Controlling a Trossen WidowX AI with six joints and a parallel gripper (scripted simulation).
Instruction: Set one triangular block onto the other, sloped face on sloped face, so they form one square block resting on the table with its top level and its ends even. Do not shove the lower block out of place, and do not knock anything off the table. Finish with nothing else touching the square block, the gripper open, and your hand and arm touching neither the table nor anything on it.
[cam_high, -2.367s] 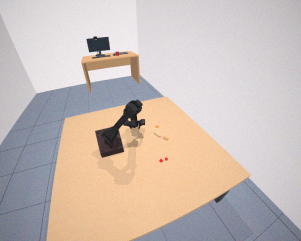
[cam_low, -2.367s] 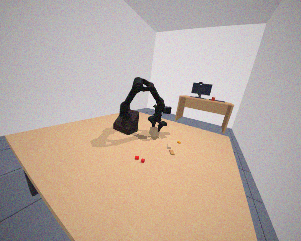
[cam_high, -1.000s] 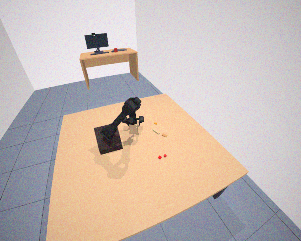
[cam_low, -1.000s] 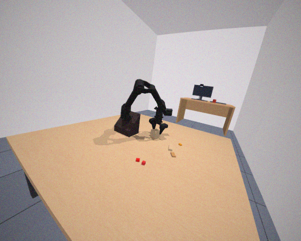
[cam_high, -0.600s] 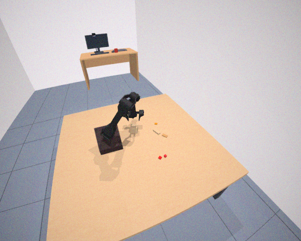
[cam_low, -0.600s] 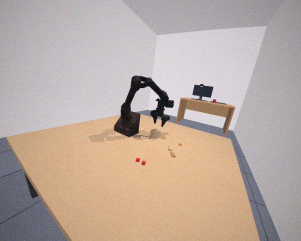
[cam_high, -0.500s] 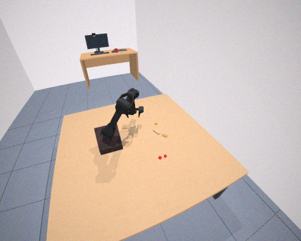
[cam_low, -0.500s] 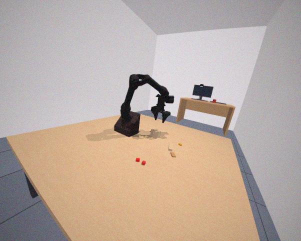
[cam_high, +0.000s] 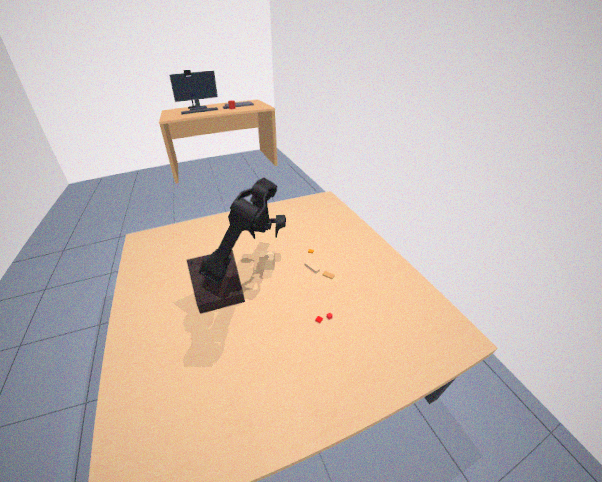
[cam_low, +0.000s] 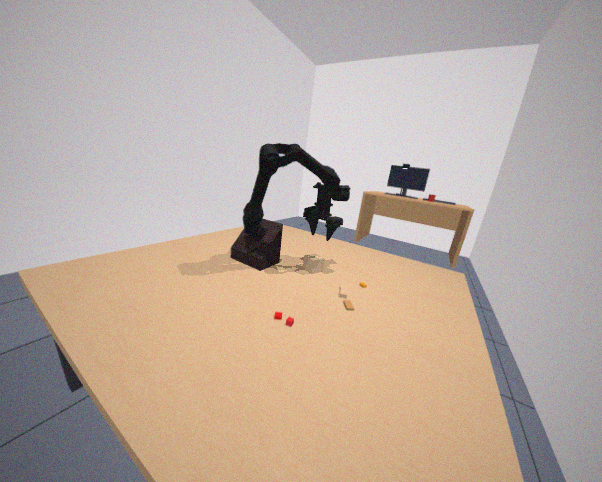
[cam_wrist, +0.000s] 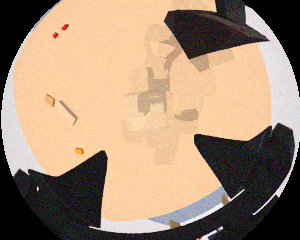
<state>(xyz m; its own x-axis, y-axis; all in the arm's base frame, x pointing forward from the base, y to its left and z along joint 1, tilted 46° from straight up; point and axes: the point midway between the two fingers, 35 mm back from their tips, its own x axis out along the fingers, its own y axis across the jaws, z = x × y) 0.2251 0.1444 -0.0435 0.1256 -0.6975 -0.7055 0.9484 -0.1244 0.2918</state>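
Observation:
The two triangular blocks (cam_high: 266, 262) (cam_low: 312, 262) (cam_wrist: 144, 121) are pale and nearly table-coloured. They appear together as one squarish shape on the table in front of the arm's base, partly under the arm's shadow. The seam, the level of the top and the evenness of the ends cannot be made out. My gripper (cam_high: 265, 236) (cam_low: 321, 236) (cam_wrist: 151, 147) is open and empty. It points down, well above the blocks and the table, touching neither.
Two small red cubes (cam_high: 319, 319) (cam_low: 289, 321) (cam_wrist: 65, 27) lie apart from the blocks. A thin pale angled piece (cam_high: 312, 268) (cam_wrist: 68, 111), a flat tan block (cam_high: 328, 274) (cam_low: 348, 305) and a small orange block (cam_high: 310, 251) (cam_low: 362, 284) (cam_wrist: 79, 150) lie farther out from the base.

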